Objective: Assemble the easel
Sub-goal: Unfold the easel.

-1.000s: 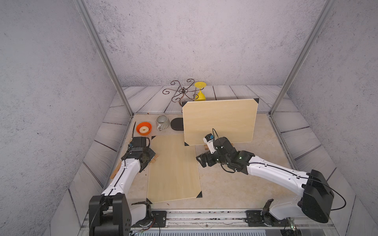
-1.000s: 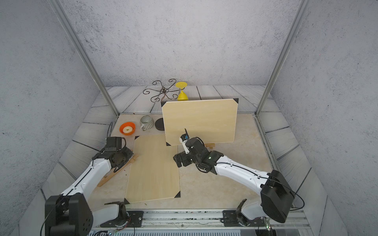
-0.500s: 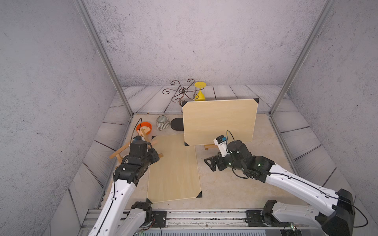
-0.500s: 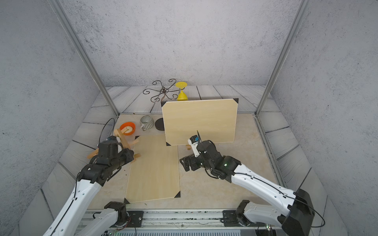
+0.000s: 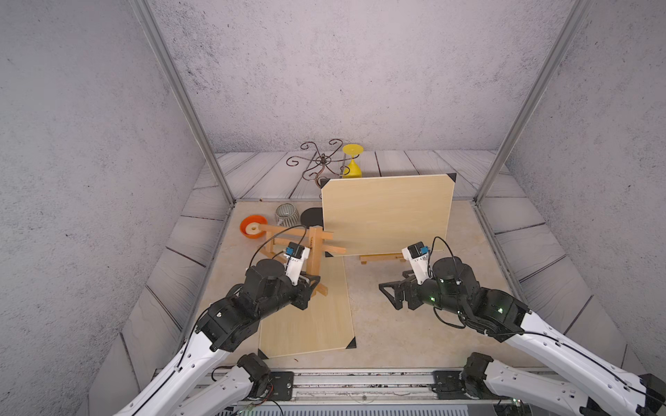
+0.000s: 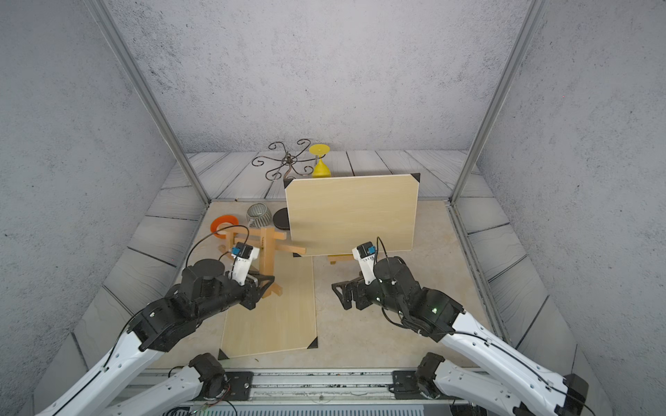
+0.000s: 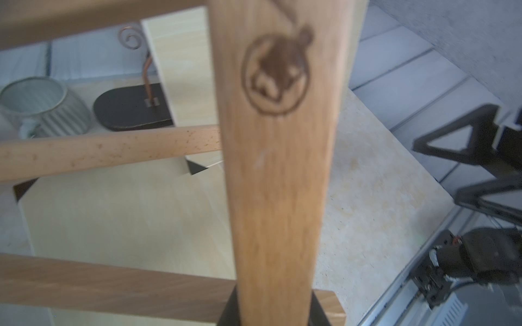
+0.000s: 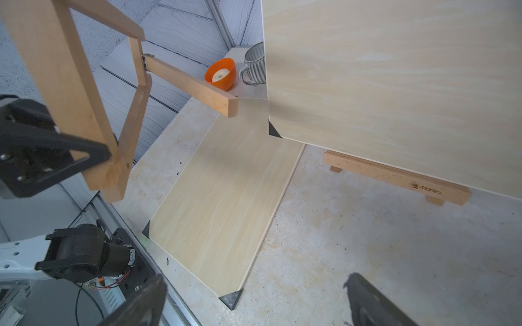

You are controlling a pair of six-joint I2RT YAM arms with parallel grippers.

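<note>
Pinching the wooden easel frame (image 5: 316, 248) by its central bar, our left fingers (image 8: 42, 138) hold it tilted in the air above the flat board (image 5: 310, 324) on the worktop (image 5: 414, 335). Our right fingers (image 8: 372, 304) hover spread wide, near the upright board (image 5: 385, 216) resting on a second easel (image 5: 382, 257).

The easel frame (image 5: 316, 252) is seen as smooth, matt wood. The flat board (image 5: 310, 317) is finished in pale matt grain, black-capped at its corners. The table (image 5: 414, 324) is surfaced in mottled matt stone.
</note>
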